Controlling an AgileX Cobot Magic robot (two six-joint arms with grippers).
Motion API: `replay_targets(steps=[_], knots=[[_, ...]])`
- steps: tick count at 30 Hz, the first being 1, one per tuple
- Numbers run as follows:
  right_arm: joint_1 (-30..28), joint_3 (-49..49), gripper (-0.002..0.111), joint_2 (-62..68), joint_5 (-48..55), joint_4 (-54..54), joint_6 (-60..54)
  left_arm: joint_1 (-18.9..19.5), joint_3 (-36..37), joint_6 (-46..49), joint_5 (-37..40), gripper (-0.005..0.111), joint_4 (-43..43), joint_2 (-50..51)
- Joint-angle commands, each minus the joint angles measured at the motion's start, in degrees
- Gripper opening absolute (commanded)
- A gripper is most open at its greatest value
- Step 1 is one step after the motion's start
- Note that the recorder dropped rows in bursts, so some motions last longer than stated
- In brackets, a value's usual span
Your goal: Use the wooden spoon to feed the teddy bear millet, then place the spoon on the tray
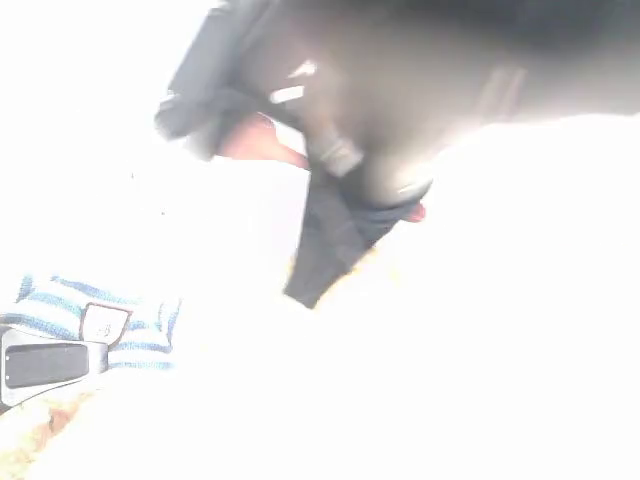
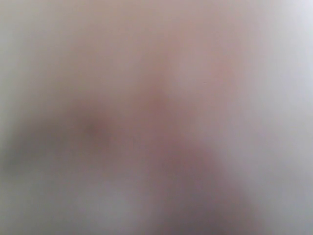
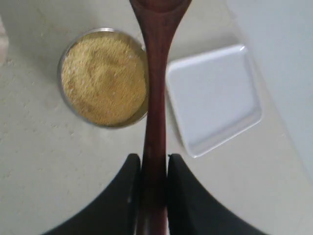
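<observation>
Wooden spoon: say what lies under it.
Millet in its bowl and the tray lie below, either side. The spoon covers part of the bowl's rim and the gap between them.

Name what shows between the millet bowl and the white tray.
In the right wrist view, the wooden spoon, clamped in the right pincer, crosses the gap between millet and tray; nothing else shows there.

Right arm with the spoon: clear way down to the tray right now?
Likely yes. In the right wrist view the right tool is shut on the wooden spoon, and the tray lies beneath it, beside the bowl of millet, with nothing on it.
</observation>
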Motion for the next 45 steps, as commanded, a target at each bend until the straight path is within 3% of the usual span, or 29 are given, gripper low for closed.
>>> replay_targets(steps=[1,5,22,45], knots=[[-7.7,0.0,0.004,-0.9,0.3,10.8,-9.0,0.1,0.2,0.4,1.3,0.005,-0.8,-0.4],[-10.7,0.3,0.004,-0.6,0.3,8.7,-12.9,0.1,0.2,0.4,1.3,0.005,-0.8,-0.4],[-10.7,4.6,0.004,15.0,0.3,-8.0,-16.7,0.1,0.2,0.4,1.3,0.005,-0.8,-0.4],[-10.1,4.6,0.004,23.9,0.3,-15.8,-18.1,0.1,0.2,0.4,1.3,0.005,-0.8,-0.4]])
